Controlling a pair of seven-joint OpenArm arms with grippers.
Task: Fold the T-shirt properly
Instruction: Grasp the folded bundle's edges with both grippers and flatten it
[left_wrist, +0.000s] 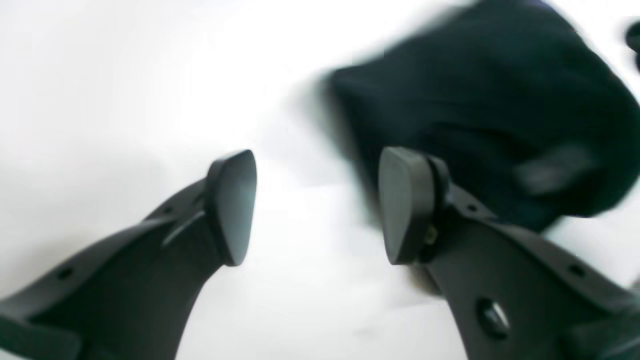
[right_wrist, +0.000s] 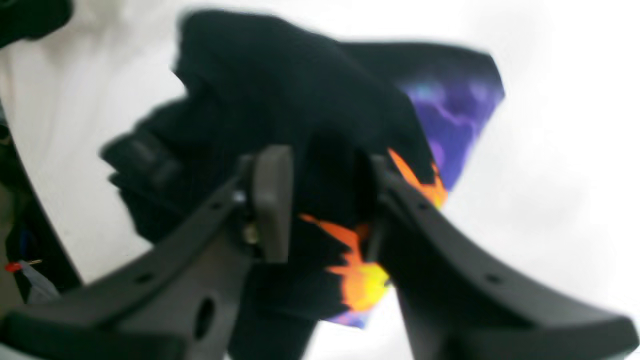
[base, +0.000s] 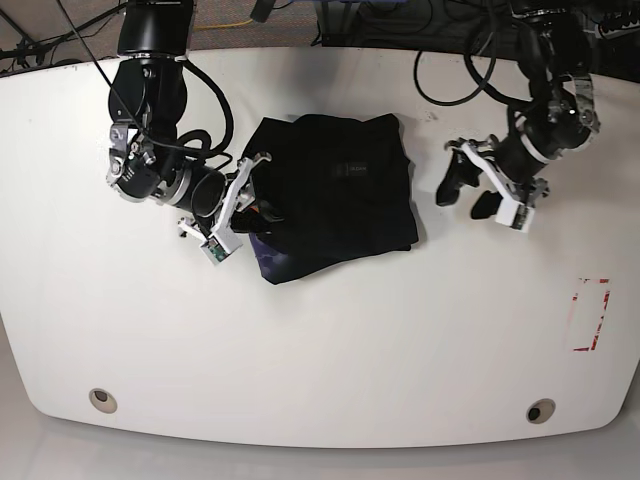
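T-shirt (base: 335, 195) bunched upper centre on white table (base: 330, 350), right gripper (base: 243, 205) part open above its left edge, left gripper (base: 478, 187) agape, hovering upper right, apart.

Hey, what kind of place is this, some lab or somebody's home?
Probably a robotics lab or test bench, not a home. A bare white table carries two mounted robot arms working on a black T-shirt, cables trail along the far edge, and a marked-out rectangle sits near one side.

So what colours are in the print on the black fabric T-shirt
Purple with orange and yellow, on the black fabric T-shirt; clearest in the right wrist view.
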